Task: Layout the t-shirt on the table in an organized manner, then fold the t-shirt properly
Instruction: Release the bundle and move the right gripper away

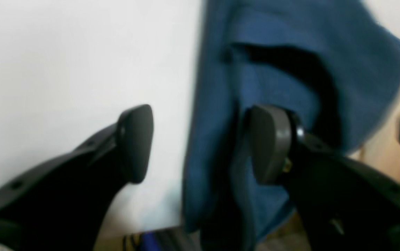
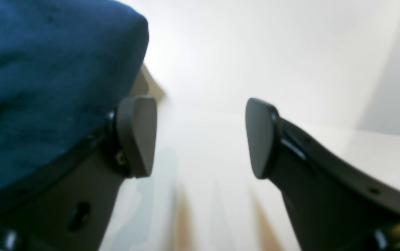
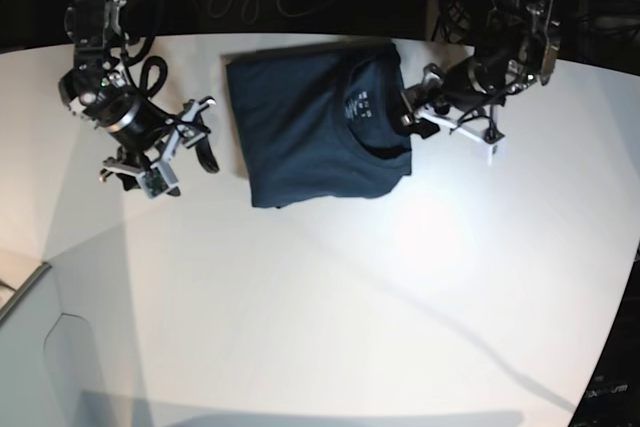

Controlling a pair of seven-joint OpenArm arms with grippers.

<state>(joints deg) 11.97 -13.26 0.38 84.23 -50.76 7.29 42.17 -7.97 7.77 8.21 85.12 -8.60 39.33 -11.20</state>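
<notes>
The t-shirt (image 3: 315, 122) lies folded into a compact block at the far middle of the bench (image 3: 330, 297), collar toward the left tool (image 3: 432, 107). That tool is the nearer one, at the collar-side edge, jaws apart and empty. The right tool (image 3: 165, 152) stands well apart on the opposite side, jaws wide, holding nothing. The left wrist view alone shows a dark fold gap in the cloth beside one jaw.
</notes>
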